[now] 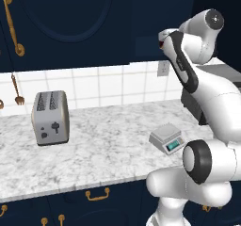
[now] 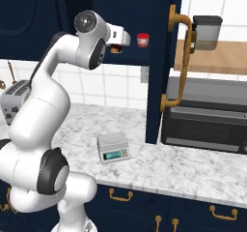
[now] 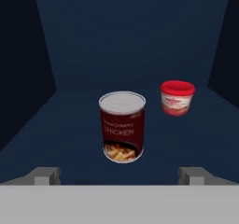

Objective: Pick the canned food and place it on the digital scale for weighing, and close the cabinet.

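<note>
In the left base view, the white arm reaches up toward the dark blue cabinet point(image 1: 70, 22) on the wall. A grey toaster point(image 1: 51, 117) stands on the marble worktop point(image 1: 103, 149). The digital scale point(image 1: 167, 139) sits on the worktop too, near the front edge and well apart from the toaster. Its flat top is bare.

In the right base view, the cabinet door point(image 2: 164, 57) stands swung open, with its long brass handle point(image 2: 178, 62) facing out. The arm goes up to the cabinet shelf, and the hand point(image 2: 120, 41) is at the shelf's front edge. A bit of something dark and reddish shows just past the hand; it may be the canned food, but the hand hides too much to be sure. A small red-and-white tub point(image 2: 143, 39) stands on the shelf to the right of the hand. The scale sits on the worktop below, and a dark oven point(image 2: 207, 122) stands to the right of it.

In the hand view, the canned food point(image 3: 122, 126) stands upright on the shelf inside the cabinet. The hand point(image 3: 120, 175) is spread wide open, with one finger tip point(image 3: 43, 175) low on each side. The can is between them but farther back, and nothing touches it. The tub stands behind the can and to its right, apart from it.
</note>
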